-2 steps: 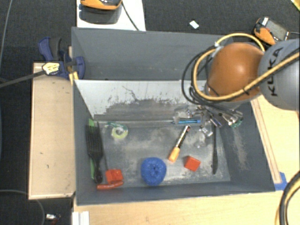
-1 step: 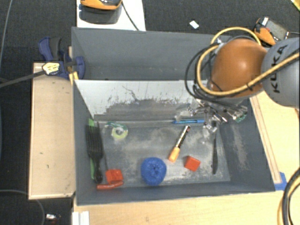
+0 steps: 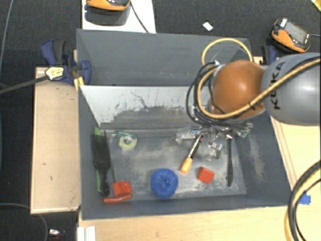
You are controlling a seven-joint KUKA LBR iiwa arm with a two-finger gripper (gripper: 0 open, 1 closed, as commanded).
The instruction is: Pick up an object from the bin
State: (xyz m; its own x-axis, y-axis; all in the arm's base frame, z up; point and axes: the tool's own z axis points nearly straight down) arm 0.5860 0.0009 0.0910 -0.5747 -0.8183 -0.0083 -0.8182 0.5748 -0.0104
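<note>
Camera view is looking down into the grey metal bin (image 3: 150, 104), and nearest, along the front edge of its floor, three things are lying in a row. At front left a red piece with a reddish-orange bar under it (image 3: 120, 189) is sitting just beside the lower end of a long black brush (image 3: 101, 159), which is running along the left wall. At front centre a fuzzy blue ball (image 3: 164, 182) is resting by itself. To its right a small red block (image 3: 205, 174) is lying near the orange end of a slim tool with an orange tip (image 3: 190, 155).

That tool is slanting up and to the right, and its thin end is reaching in under the pincer (image 3: 214, 143). A thin black stick (image 3: 229, 162) is lying upright in the view, just right of the red block. Further back on the left a pale greenish ring (image 3: 127, 142) is lying flat.

The pincer is hanging low over the back right of the floor, above the tool's thin end. Whether it is open or closed, and whether it is gripping anything, cannot be told. Above it the orange cover (image 3: 238, 87) and looping cables (image 3: 200, 92) are masking the wrist, and the grey arm (image 3: 296, 92) is coming in from the right.
</note>
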